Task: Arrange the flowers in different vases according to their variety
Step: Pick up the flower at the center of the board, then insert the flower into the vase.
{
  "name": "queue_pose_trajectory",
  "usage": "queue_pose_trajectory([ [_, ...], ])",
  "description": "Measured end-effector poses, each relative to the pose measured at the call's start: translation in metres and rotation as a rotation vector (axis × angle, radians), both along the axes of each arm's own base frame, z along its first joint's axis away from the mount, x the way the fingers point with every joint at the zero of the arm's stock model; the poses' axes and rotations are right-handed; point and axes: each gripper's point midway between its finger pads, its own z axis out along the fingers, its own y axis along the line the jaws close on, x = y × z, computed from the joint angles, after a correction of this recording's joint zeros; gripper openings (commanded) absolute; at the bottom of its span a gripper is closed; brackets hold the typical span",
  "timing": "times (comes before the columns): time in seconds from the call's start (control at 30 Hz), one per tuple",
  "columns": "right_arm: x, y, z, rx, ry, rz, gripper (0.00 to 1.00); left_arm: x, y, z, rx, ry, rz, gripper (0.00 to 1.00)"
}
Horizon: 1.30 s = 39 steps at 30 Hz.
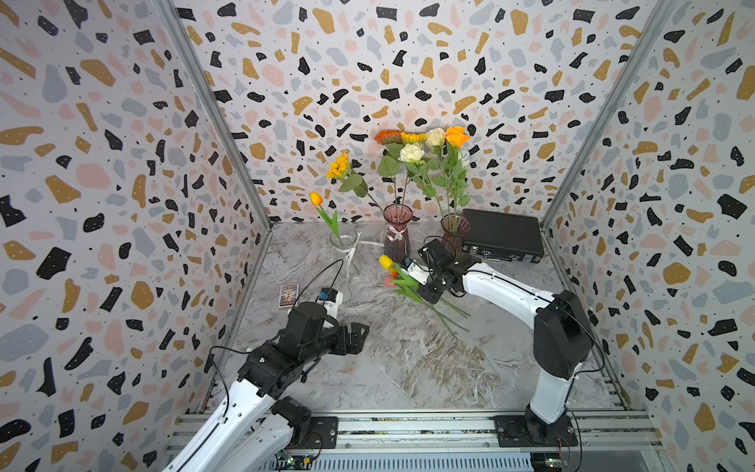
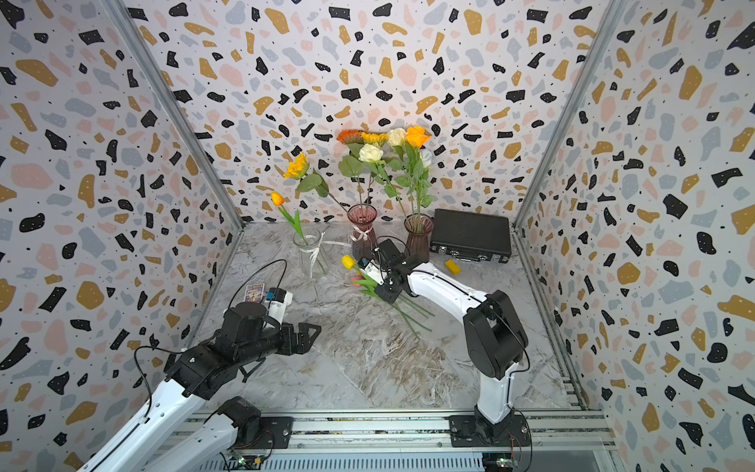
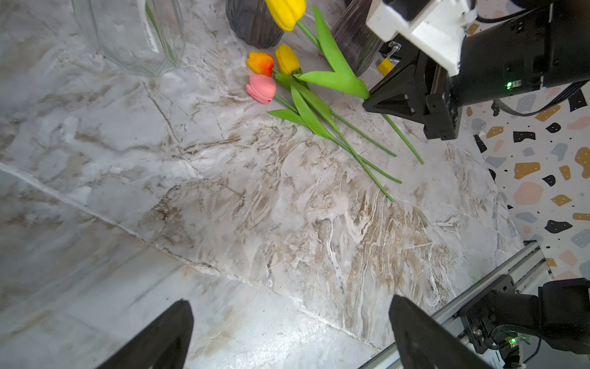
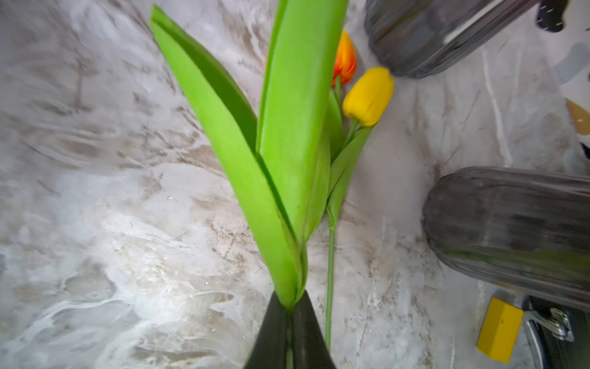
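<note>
On marble (image 1: 408, 359), three vases (image 1: 396, 241), three loose tulips (image 3: 261, 88); right jaws clamp fourth tulip (image 3: 285, 12); left jaws apart

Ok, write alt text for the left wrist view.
The right hand is shut on the stem of a yellow tulip, beside three more tulips, orange, yellow and pink, lying on the marble table near a clear vase. The left hand is open.

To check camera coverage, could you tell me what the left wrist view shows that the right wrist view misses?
Only the left wrist view shows the pink tulip, the clear vase, the held tulip's yellow head and the open left gripper. Only the right wrist view looks along the right gripper, shut on the held tulip below its leaves. Both show the loose yellow tulip and the orange tulip.
</note>
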Motion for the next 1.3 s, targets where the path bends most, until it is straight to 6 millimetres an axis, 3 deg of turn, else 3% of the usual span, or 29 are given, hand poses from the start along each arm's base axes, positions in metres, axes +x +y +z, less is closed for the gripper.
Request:
queue_pose_trajectory([
  [0.17,-0.009,0.007,0.034,0.121,0.004,-0.032,0.00,-0.005,0.011,0.027,-0.002,-0.099,0.019,1.00],
  [0.33,-0.014,0.031,0.077,0.303,0.019,-0.016,0.00,-0.016,0.024,0.051,-0.019,-0.224,0.034,1.00],
  [0.6,-0.008,0.098,0.200,0.767,-0.069,0.167,0.00,-0.033,0.042,0.071,0.005,-0.374,0.027,1.00],
  [0.73,0.010,0.132,0.276,1.011,-0.194,0.291,0.00,-0.039,0.047,0.076,0.016,-0.424,0.021,0.99],
  [0.83,0.024,0.154,0.311,1.167,-0.277,0.372,0.00,-0.042,0.048,0.079,0.014,-0.443,0.019,1.00],
  [0.9,0.036,0.167,0.320,1.245,-0.305,0.404,0.00,-0.043,0.049,0.078,0.014,-0.450,0.018,1.00],
  [1.0,0.056,0.188,0.315,1.318,-0.318,0.443,0.00,-0.043,0.049,0.076,0.021,-0.453,0.016,1.00],
  [1.13,0.077,0.211,0.285,1.340,-0.296,0.466,0.00,-0.043,0.050,0.075,0.028,-0.453,0.014,1.00],
  [1.3,0.092,0.225,0.251,1.303,-0.286,0.468,0.00,-0.042,0.049,0.074,0.030,-0.452,0.013,0.99],
])
